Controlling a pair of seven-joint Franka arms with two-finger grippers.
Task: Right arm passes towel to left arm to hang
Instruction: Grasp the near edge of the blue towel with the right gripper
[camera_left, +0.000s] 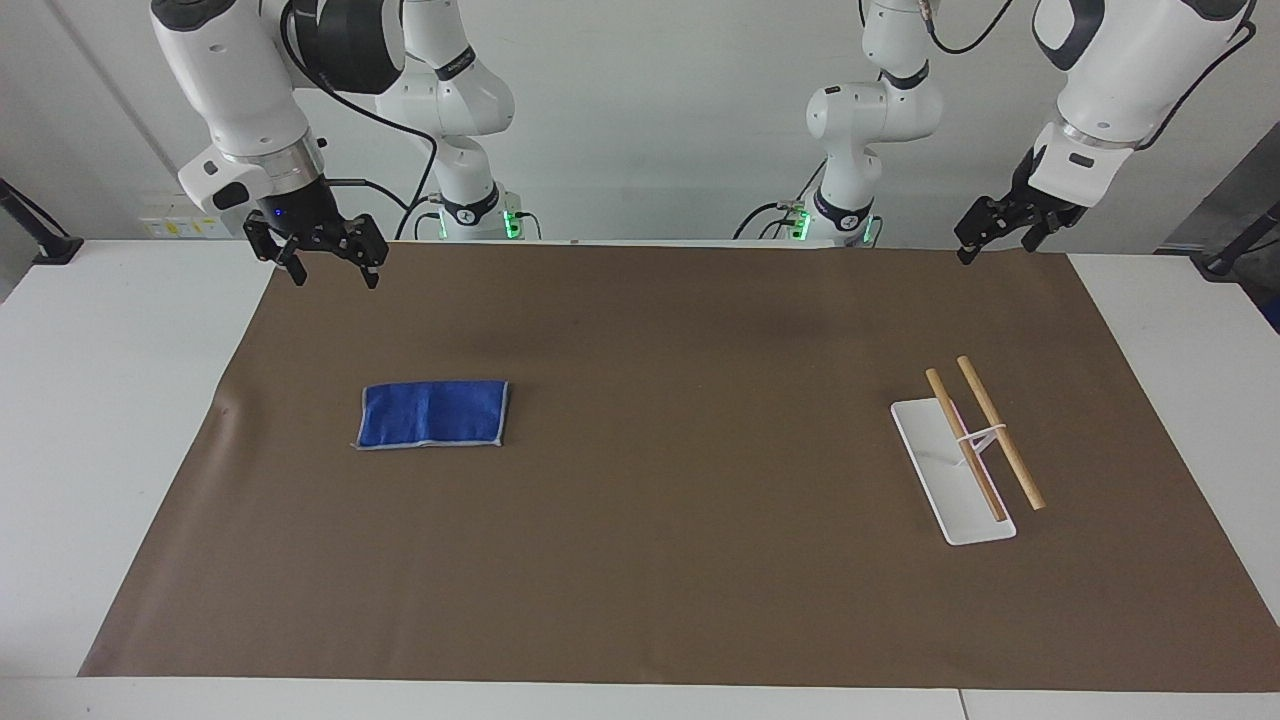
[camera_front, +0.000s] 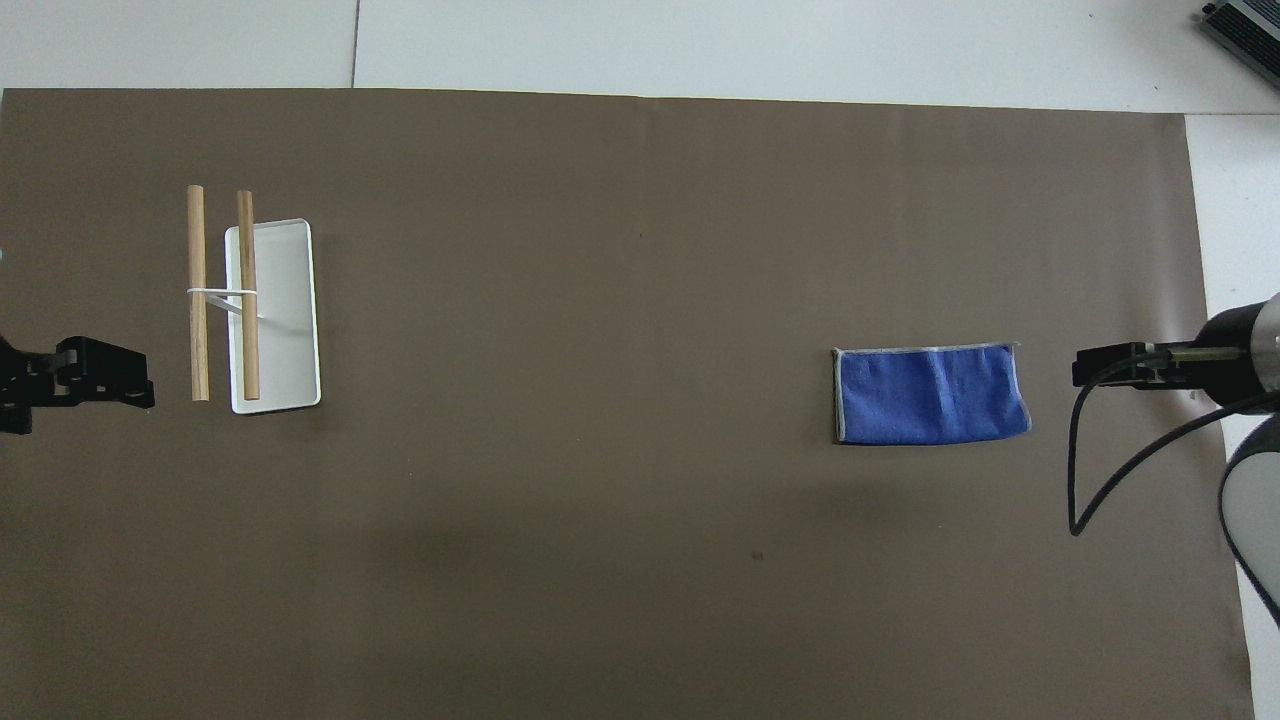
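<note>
- The towel (camera_left: 432, 414) is laid flat on the brown mat (camera_left: 660, 330), toward the right arm's end of the table (camera_left: 90, 400); its long axis runs along the table from one arm's end to the other.
- Bare mat is seen on all four sides of the towel, and nothing is touching its pale edge.
- The right tool (camera_left: 330, 272) is held spread over the right arm's end of the mat, apart from the towel.
- The left tool (camera_left: 988, 240) is held spread and empty at the left arm's end, where that arm waits.
- A white rack with two wooden bars (camera_left: 975, 440) is placed well apart from the towel.
</note>
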